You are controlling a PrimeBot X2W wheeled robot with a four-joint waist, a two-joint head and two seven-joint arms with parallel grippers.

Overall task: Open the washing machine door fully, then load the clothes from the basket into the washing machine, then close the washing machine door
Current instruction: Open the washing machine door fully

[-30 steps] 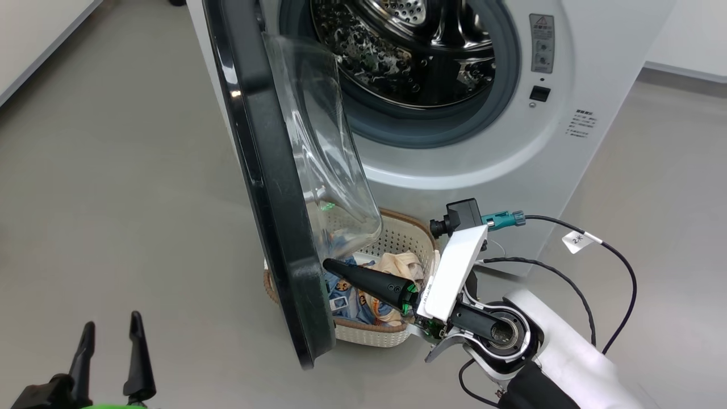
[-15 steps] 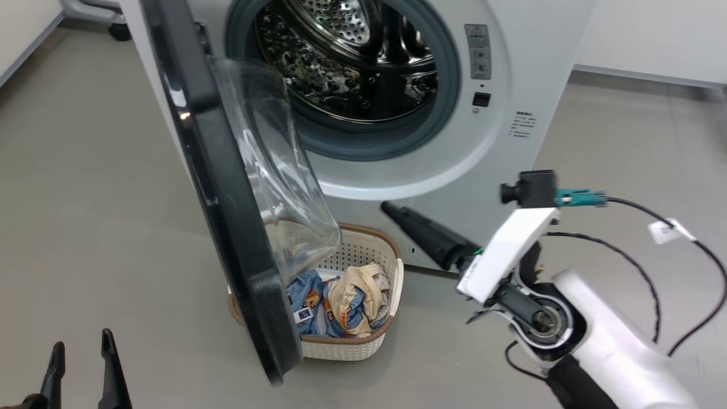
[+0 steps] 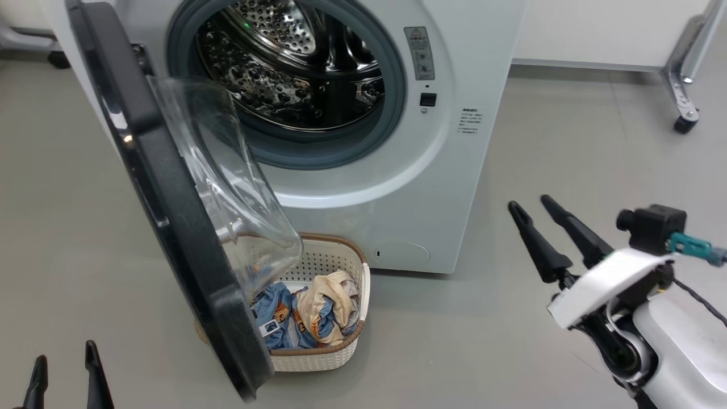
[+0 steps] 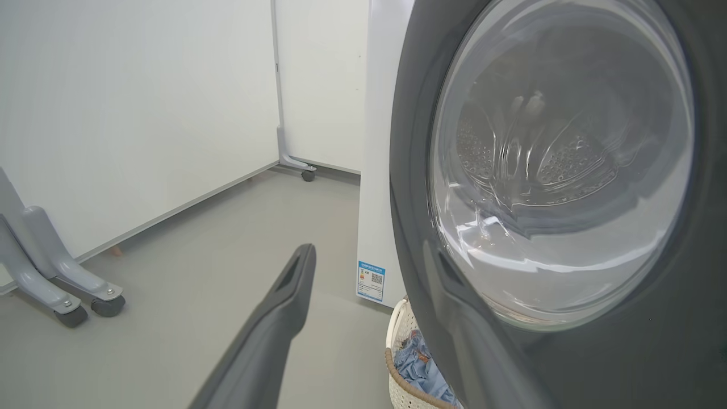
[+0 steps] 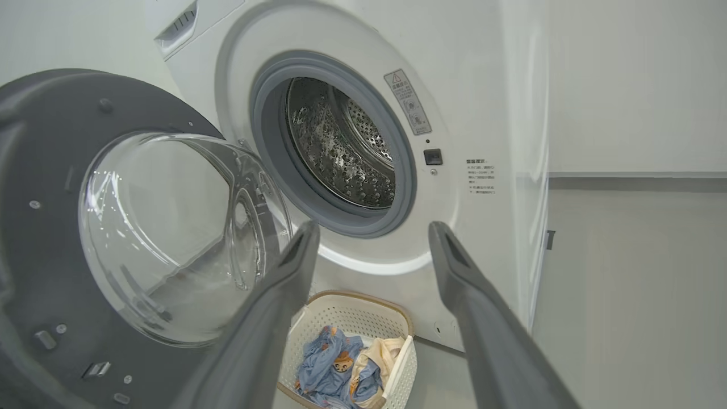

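Blue, cream clothes (image 3: 311, 311) inside perforated basket (image 3: 326, 359)

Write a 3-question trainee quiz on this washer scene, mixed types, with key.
1. Fill in: the door stands ___.
2. True or false: the right gripper is shut on a garment.
3. Where are the clothes? A, in the right gripper; B, in the basket; C, draped over the door.
Key: 1 open; 2 false; 3 B.
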